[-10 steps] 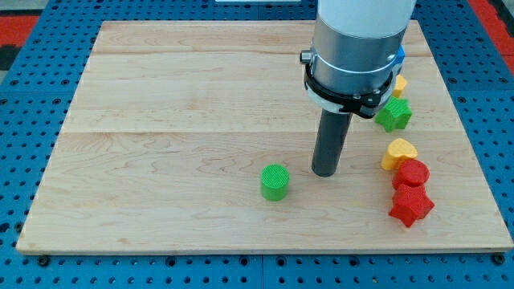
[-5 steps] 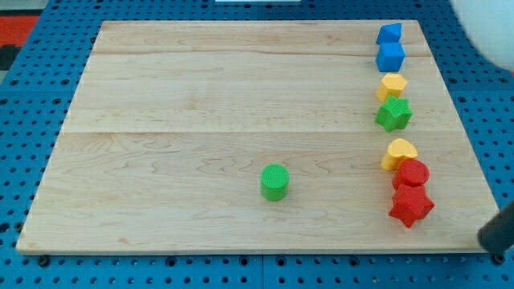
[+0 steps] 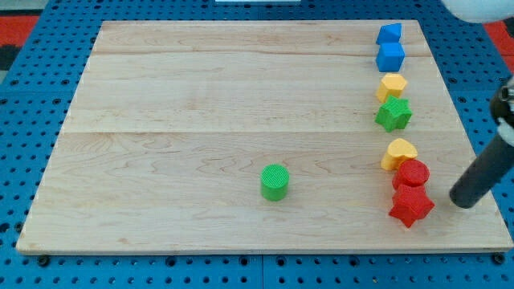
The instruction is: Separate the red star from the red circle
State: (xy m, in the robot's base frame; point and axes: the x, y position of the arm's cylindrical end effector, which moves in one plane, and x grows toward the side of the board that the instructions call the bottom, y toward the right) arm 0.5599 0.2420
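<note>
Remaining unseparated: red star-shaped block (image 3: 411, 206) touching red circular block (image 3: 413, 172) on wooden table (image 3: 201, 104). My tip (image 3: 462, 200), just right of the star, has no gripper to open or close; push not yet made.

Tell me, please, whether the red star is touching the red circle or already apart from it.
Touching: the red star sits directly against the red circle with no board visible between. My tip stands apart to the star's right.

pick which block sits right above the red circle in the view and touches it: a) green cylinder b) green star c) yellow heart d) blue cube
c: the yellow heart sits against the upper-left edge of the red circle, which in turn touches the red star below it; my tip is just to the view's right of the red star.
</note>
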